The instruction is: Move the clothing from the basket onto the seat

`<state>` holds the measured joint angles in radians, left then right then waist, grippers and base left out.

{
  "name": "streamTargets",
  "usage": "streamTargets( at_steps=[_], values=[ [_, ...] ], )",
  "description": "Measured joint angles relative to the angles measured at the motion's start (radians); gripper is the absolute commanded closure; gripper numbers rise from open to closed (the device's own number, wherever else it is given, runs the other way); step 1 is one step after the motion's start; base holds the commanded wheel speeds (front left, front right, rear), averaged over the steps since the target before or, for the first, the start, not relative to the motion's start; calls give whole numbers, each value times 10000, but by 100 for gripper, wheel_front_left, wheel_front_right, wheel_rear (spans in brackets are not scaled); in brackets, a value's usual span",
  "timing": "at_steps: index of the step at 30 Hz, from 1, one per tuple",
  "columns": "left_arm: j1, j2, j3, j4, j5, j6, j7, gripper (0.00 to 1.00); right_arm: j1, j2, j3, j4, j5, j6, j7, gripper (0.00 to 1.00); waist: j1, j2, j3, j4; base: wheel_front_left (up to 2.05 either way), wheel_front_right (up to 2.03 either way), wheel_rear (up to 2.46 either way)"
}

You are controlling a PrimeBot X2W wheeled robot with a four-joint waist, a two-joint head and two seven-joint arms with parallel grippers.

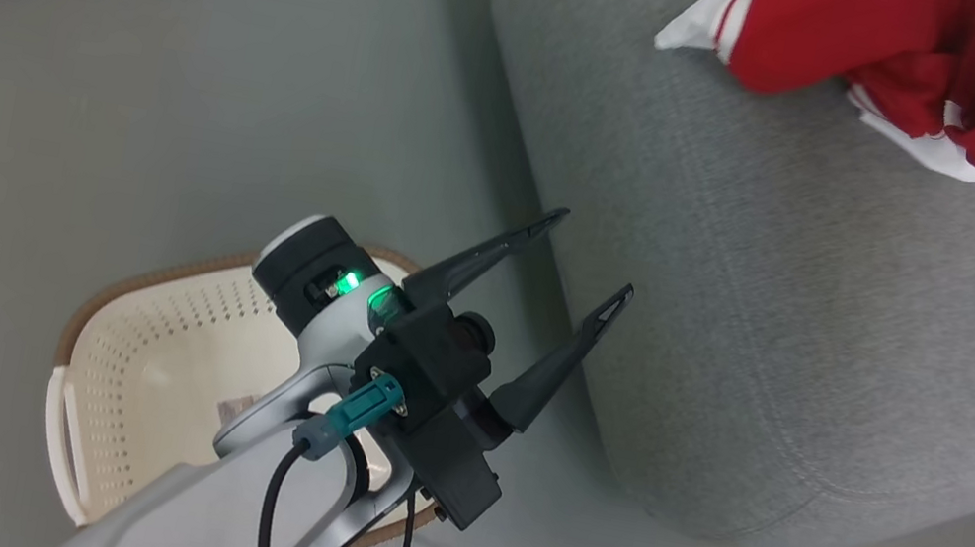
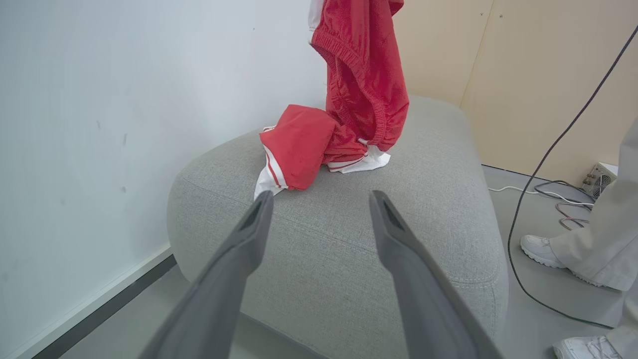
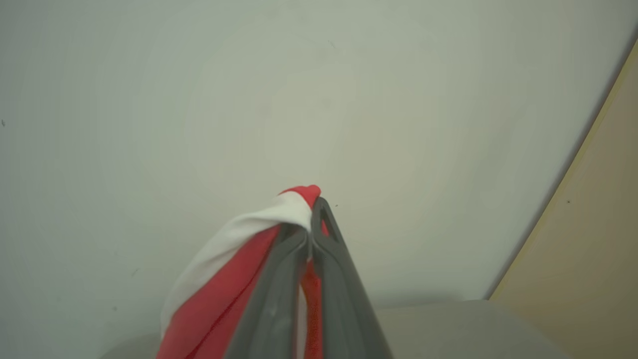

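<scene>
Two long dark fingers of the left gripper (image 1: 593, 252) stand spread wide with nothing between them, poised above the floor at the near corner of the seat (image 1: 791, 317). Under that arm the basket (image 1: 133, 351) sits on the grey floor, just beside the seat, its brown rim partly hidden by the wrist. Farther on, the grey seat carries the clothing (image 1: 936, 62) on its top. From the left wrist, the open gripper (image 2: 321, 195) points at the seat (image 2: 349, 249), where a crumpled red and white heap lies while more of the clothing (image 2: 359, 99) hangs down from above, its lower end touching the cushion. The right gripper (image 3: 311, 219) is closed tight, pinching a fold of the clothing (image 3: 224, 279) against a pale wall. A person's white shoe (image 2: 538, 249) stands on the floor beyond the seat
</scene>
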<state>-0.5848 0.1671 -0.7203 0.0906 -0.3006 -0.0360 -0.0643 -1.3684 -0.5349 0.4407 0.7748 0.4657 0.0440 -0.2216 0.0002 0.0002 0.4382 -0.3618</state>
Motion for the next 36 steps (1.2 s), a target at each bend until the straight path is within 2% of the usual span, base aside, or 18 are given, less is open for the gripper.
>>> streamTargets(
  at_steps=[10, 18, 19, 20, 22, 23, 36],
  values=[
    [-618, 579, 171, -748, 414, -50, 451, 0, 545, 1177, 259, 1120, 265, 6, -86, 100, 0, 0, 1525, 444, 0, 0, 0],
    [-941, 671, 215, -560, 485, -96, 447, 0, 1081, 1521, 353, 2209, 270, 90, -180, 100, 0, 1, 2218, 337, 0, 0, 0],
    [-941, 711, 245, -527, 485, -96, 445, 0, 1086, 1565, 364, 2299, 268, 90, -186, 89, 0, 1, 2224, 299, 0, 0, 0],
    [-940, 761, 278, -502, 485, -96, 437, 0, 1086, 1605, 366, 2345, 268, 94, -190, 70, -1, -1, 2216, 264, 0, 0, 0],
    [-938, 838, 351, -458, 483, -94, 428, 0, 1086, 1649, 380, 2414, 268, 165, -242, 11, -2, -1, 2172, 204, 0, 0, 0],
    [-936, 855, 382, -430, 481, -94, 362, 0, 1086, 1668, 391, 2452, 268, 180, -270, 0, -2, -1, 2143, 175, 0, 0, 0],
    [-374, 1112, 857, 146, 96, 21, -125, 0, 2023, 1927, 654, 2364, 176, 566, -309, 0, -3, -1, 1390, -249, 0, 0, 0]
  ],
)
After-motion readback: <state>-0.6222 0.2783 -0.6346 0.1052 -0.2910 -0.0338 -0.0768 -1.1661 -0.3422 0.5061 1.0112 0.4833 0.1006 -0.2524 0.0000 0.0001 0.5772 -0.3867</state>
